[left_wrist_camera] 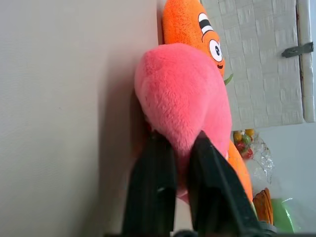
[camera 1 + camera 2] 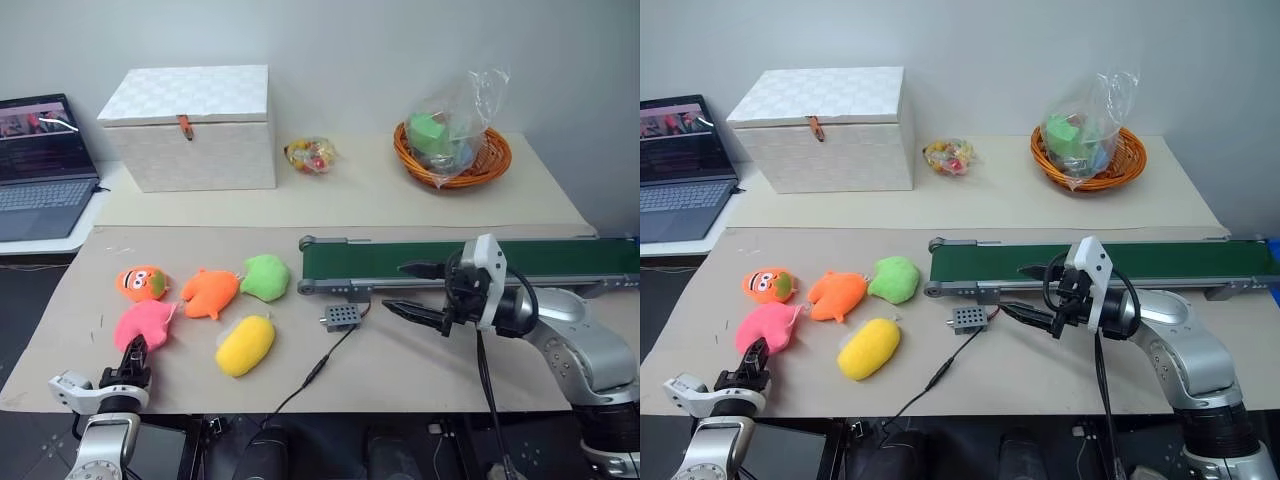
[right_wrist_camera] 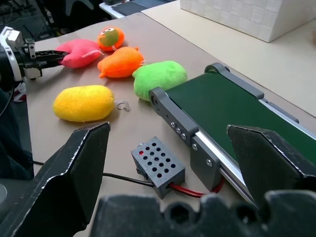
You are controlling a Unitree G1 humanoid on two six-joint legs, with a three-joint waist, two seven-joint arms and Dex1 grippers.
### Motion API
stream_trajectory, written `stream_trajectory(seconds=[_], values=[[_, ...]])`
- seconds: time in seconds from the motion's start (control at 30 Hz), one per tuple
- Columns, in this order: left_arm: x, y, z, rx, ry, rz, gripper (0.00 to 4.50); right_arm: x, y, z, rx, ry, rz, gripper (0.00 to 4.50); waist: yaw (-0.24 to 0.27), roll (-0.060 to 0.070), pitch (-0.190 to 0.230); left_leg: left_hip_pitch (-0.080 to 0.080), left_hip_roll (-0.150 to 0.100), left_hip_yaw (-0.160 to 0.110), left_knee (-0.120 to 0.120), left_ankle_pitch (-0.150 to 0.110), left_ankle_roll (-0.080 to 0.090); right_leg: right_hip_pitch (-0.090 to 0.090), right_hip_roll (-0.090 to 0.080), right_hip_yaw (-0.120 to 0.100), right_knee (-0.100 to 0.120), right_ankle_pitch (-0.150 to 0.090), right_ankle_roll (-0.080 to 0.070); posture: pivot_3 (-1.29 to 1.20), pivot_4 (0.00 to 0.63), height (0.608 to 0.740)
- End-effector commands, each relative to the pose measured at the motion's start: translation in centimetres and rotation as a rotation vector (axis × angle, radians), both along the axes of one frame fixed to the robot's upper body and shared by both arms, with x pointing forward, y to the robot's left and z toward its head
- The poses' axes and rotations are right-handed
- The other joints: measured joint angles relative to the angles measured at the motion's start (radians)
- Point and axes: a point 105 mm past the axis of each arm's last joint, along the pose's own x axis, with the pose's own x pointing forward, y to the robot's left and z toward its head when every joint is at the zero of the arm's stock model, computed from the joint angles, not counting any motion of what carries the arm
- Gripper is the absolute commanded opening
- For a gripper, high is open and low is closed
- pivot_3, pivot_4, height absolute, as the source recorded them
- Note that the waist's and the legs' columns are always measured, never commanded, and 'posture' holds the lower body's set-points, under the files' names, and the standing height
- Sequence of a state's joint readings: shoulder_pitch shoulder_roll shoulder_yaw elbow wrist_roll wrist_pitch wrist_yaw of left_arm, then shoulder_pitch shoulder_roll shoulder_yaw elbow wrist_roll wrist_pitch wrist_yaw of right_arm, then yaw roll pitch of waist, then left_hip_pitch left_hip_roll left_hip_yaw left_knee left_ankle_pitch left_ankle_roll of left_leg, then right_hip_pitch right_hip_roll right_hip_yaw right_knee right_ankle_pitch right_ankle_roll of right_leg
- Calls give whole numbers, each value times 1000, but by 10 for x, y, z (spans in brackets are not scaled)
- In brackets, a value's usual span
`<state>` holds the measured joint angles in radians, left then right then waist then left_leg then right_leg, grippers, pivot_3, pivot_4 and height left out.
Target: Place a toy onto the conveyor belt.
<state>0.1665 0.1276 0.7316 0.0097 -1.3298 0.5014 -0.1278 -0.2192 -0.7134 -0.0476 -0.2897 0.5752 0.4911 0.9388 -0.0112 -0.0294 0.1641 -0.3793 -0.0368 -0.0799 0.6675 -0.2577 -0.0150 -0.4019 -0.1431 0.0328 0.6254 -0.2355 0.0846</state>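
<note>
The pink toy (image 2: 145, 322) lies on the brown table cover at the near left, beside an orange plush. My left gripper (image 2: 133, 352) reaches in from the table's front edge and is shut on the toy's near edge; the left wrist view shows both black fingers (image 1: 153, 182) pinching the pink plush (image 1: 182, 94). The dark green conveyor belt (image 2: 420, 258) runs along the right half of the table. My right gripper (image 2: 415, 290) hovers open at the belt's near rail, close to its left end, holding nothing.
Two orange plush toys (image 2: 141, 282) (image 2: 211, 292), a green one (image 2: 266, 277) and a yellow one (image 2: 245, 344) lie between the toy and the belt. A grey perforated box (image 2: 341, 317) with a cable sits by the belt's end. Behind stand a white box (image 2: 190, 125), laptop (image 2: 35, 165) and basket (image 2: 452, 150).
</note>
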Motion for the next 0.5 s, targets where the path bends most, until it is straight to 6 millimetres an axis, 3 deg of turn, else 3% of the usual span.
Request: stream_trajectory(seconds=[0.03, 0.07, 0.2, 0.3, 0.37, 0.5], values=[[3, 8, 12, 72, -7, 23, 145, 1, 1, 3, 4, -22, -1, 4500, 0, 0, 0, 0, 0, 0, 0, 0, 0, 0, 0, 0, 0, 0, 0, 0, 150, 740], [6, 7, 19, 83, -26, 18, 145, 2, 1, 1, 3, -19, -2, 4500, 0, 0, 0, 0, 0, 0, 0, 0, 0, 0, 0, 0, 0, 0, 0, 0, 150, 740], [20, -24, 111, 267, -289, -122, 145, 5, 0, -2, -1, -10, -3, 4500, 0, -6, 3, -1, 0, 0, 0, 0, 0, -1, 0, 0, 0, 0, 0, 0, 150, 740], [26, -42, 140, 405, -327, -229, 145, 6, 1, -3, 1, -7, -2, 4500, 5, -4, 2, -2, 0, -1, 0, 0, -1, -1, 0, 0, 0, 0, 0, 0, 150, 740], [40, -60, 151, 643, -263, -376, 145, 8, 1, -5, 5, -1, -1, 4500, 3, -3, 2, -1, 0, 0, 0, 0, -1, -1, 0, 0, 0, 0, 0, 0, 150, 740], [62, -86, 134, 1216, -17, -591, 145, 9, 3, -8, 18, 4, -6, 4500, -1, -2, 3, 0, 0, 0, -1, 0, -1, -1, 2, 1, 0, 0, -1, 0, 150, 740]])
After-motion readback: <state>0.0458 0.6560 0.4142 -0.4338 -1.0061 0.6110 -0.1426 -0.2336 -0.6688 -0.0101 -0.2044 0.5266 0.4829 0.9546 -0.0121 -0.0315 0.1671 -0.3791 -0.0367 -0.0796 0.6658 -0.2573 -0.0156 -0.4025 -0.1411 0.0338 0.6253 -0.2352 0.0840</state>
